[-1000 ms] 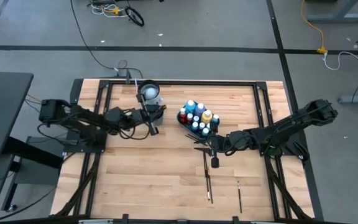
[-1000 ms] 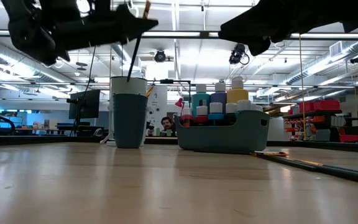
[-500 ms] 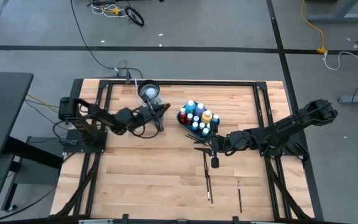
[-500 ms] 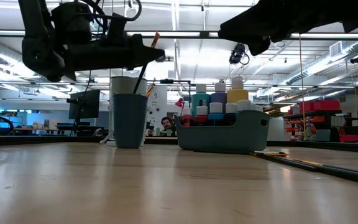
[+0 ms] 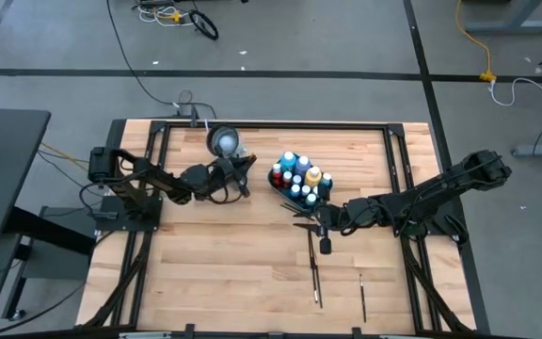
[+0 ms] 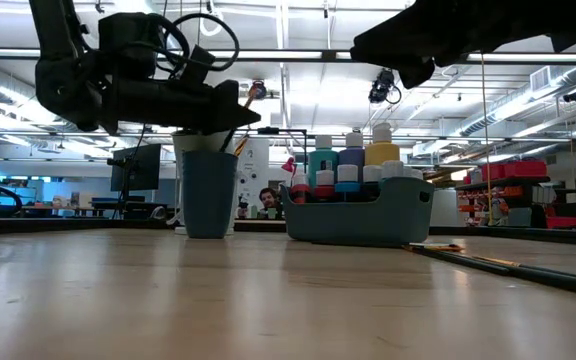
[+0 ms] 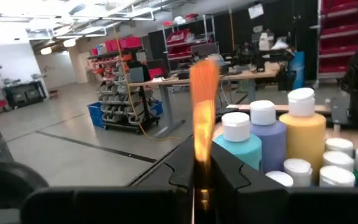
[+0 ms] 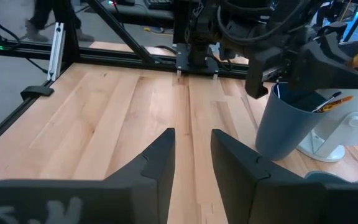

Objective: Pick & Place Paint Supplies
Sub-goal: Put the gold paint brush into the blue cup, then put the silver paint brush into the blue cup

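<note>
The dark blue cup (image 6: pixel 209 193) stands right under the left gripper (image 5: pixel 244 173); the teal tray (image 6: pixel 360 213) of paint bottles (image 6: pixel 382 152) sits just beyond it. The fingers (image 7: pixel 229 174) pinch a brush (image 7: pixel 202 118) — bristles up, handle slanting down into the cup. The right gripper (image 8: pixel 191 152) waits beside the tray, jaws parted, empty.

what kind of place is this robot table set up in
Probably a large industrial lab or workshop, not a home. Beyond the wooden table are racks of red storage bins, other workbenches on a bare concrete floor, and exposed ceiling strip lights.
</note>
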Controlling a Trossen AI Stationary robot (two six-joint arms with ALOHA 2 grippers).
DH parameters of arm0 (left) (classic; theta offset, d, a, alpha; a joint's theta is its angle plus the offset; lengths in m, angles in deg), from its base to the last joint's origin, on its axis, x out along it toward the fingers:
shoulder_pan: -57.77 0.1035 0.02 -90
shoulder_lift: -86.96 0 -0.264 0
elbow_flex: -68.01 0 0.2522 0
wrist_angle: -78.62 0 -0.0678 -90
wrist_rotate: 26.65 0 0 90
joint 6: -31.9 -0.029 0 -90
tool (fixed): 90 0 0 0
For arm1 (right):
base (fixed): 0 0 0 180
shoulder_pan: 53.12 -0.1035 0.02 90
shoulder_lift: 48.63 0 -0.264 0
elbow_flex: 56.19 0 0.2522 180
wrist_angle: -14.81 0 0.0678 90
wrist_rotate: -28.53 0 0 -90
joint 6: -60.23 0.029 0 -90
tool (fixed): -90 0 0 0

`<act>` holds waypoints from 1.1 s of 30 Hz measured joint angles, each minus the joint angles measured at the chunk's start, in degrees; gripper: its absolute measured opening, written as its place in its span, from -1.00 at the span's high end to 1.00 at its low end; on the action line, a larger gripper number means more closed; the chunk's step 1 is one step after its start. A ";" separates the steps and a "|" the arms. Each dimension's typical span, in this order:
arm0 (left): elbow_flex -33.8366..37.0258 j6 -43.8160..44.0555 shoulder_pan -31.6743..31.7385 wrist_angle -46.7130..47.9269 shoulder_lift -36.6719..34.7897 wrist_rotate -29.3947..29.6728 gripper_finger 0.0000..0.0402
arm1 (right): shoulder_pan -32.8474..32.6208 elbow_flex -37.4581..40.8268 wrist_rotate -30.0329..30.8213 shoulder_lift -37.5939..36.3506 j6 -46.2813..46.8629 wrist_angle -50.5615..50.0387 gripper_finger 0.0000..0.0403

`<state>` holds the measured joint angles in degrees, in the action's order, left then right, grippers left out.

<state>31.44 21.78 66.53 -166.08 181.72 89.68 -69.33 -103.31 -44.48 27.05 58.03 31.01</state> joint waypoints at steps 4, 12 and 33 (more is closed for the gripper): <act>0.03 0.08 0.01 -0.15 0.00 0.15 0.73 | 0.00 0.00 0.00 -0.02 -0.02 0.00 0.47; 0.09 -1.52 -0.18 -1.38 0.02 -0.05 0.64 | 0.00 0.00 0.00 -0.01 -0.11 0.02 0.47; 0.09 -3.58 -15.03 -5.36 -0.02 -6.73 0.42 | 0.04 -0.02 0.08 0.00 -0.42 1.37 0.47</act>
<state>31.53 18.21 51.50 -171.44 181.70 82.95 -69.28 -103.33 -44.40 27.05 57.62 32.38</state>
